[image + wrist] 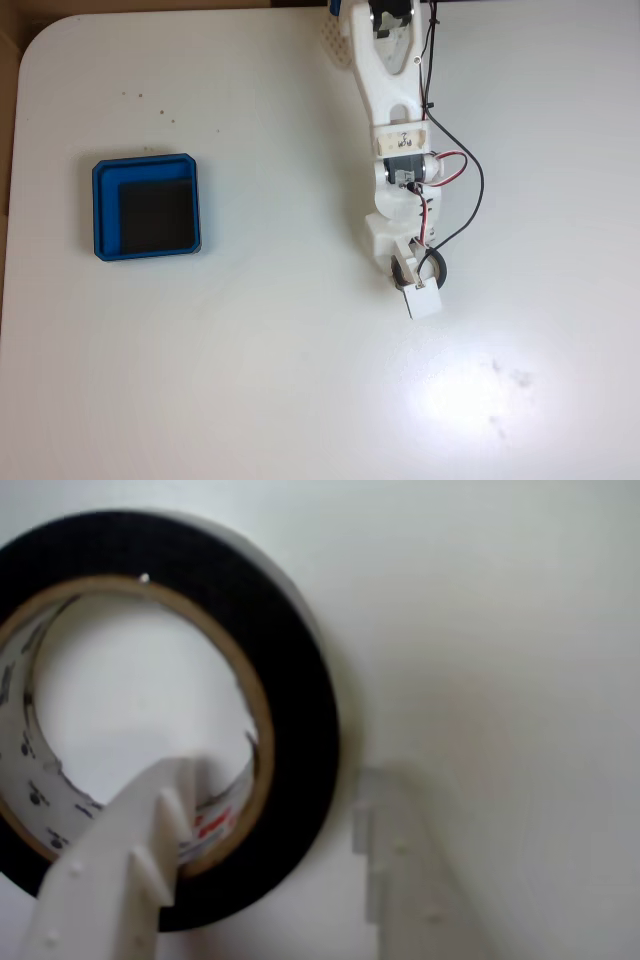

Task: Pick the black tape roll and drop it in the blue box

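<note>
Tape (300, 695), one roll, lay flat on the table (300, 380) at four o'clock, straddled by my gripper (285, 810): one finger (130, 870) inside its hole, one outside, parted, not pinching. One box (100, 210) sat well apart at nine o'clock.

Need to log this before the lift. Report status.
Gripper open, jaws straddling the wall of the black tape roll, one inside the ring, one outside. Roll flat on table. Blue box empty, far left in fixed view; nothing between.
</note>
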Tool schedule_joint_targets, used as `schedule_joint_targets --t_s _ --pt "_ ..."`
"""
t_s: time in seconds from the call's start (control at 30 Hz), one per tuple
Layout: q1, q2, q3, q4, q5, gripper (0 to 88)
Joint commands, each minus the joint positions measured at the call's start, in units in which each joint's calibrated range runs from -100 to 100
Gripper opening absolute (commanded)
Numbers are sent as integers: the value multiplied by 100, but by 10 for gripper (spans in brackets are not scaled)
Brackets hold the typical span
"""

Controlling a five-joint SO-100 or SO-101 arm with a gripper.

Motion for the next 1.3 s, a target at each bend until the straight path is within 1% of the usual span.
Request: schedule_joint_targets --t_s 0.0,0.1,0.27,0.63,0.77,0.87,0.97,1.07,1.13,1.27 --pt "5 -49 -365 83 21 146" --pt "15 -49 -374 83 12 118" --pt "25 -49 -383 83 -14 4" --pt "64 -149 -419 91 12 3" --pt "64 -685 -634 182 12 3" --pt "74 -986 -985 611 -14 3" --pt "123 -1019 -1560 1296 12 4" --pt "357 -1027 -2314 1989 21 4" --pt "631 -1011 -2871 2385 21 4" --pt "1549 -977 -3833 2855 21 5"
